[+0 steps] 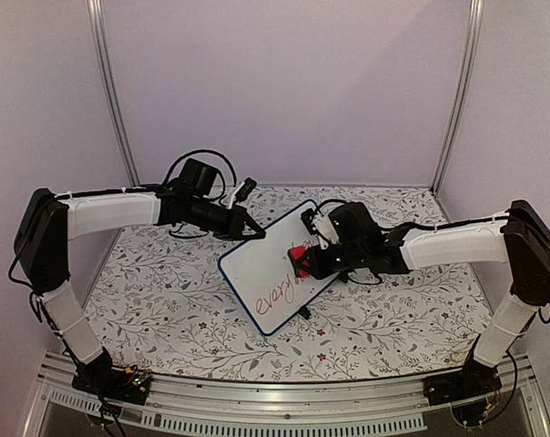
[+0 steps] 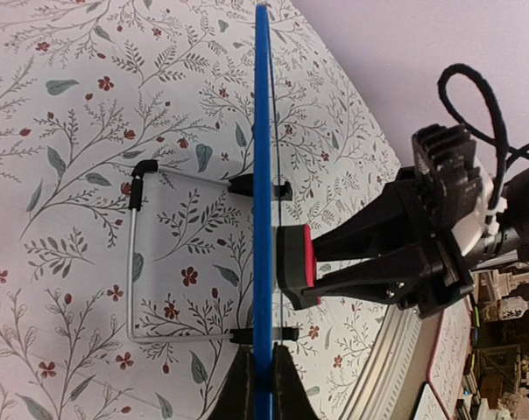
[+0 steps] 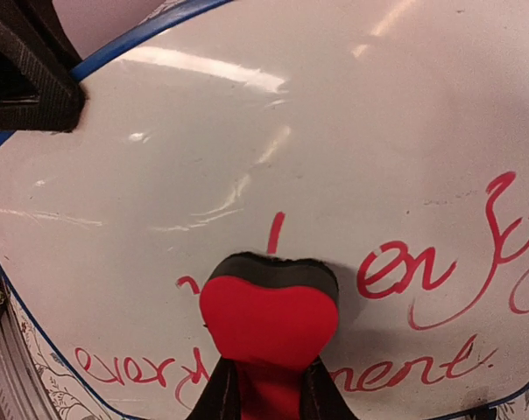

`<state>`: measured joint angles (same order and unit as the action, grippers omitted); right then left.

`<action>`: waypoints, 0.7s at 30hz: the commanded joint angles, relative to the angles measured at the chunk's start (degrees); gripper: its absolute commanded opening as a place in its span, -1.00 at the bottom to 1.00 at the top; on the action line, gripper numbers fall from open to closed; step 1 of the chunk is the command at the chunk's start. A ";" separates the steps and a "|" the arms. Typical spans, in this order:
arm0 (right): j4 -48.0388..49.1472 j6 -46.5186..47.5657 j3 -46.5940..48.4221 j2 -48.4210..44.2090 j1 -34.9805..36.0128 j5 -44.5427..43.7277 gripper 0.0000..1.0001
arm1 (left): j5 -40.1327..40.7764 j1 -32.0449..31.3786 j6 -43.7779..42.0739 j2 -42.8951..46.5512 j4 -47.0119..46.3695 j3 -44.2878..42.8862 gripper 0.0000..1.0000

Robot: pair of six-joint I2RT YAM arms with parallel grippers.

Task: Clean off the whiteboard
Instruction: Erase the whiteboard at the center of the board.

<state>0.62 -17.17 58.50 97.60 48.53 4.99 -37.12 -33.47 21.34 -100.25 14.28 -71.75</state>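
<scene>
The whiteboard point(image 1: 264, 265), white with a thin blue frame, stands tilted at the table's middle with red handwriting on its lower part. My left gripper point(image 1: 253, 229) is shut on its top edge; in the left wrist view point(image 2: 263, 378) the blue frame point(image 2: 262, 175) runs edge-on between the fingers. My right gripper point(image 1: 304, 266) is shut on the red eraser point(image 1: 297, 254), whose dark felt side presses on the board's face. In the right wrist view the eraser point(image 3: 268, 317) covers part of the red writing point(image 3: 405, 273) on the board point(image 3: 247, 140).
The board's wire stand point(image 2: 135, 262) with black feet rests on the floral tablecloth point(image 1: 166, 309). Metal rails point(image 1: 284, 401) run along the near edge. White walls and two upright posts point(image 1: 114, 91) enclose the back.
</scene>
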 commanded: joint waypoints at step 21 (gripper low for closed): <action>-0.52 -2.67 -0.51 -1.15 -0.89 -9.98 -0.93 | -3.03 -1.18 -1.17 0.33 1.05 -0.59 -1.00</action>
<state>1.21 -15.90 58.83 97.80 51.05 1.91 -37.93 -33.63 21.21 -100.25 14.55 -71.75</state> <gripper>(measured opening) 0.182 0.025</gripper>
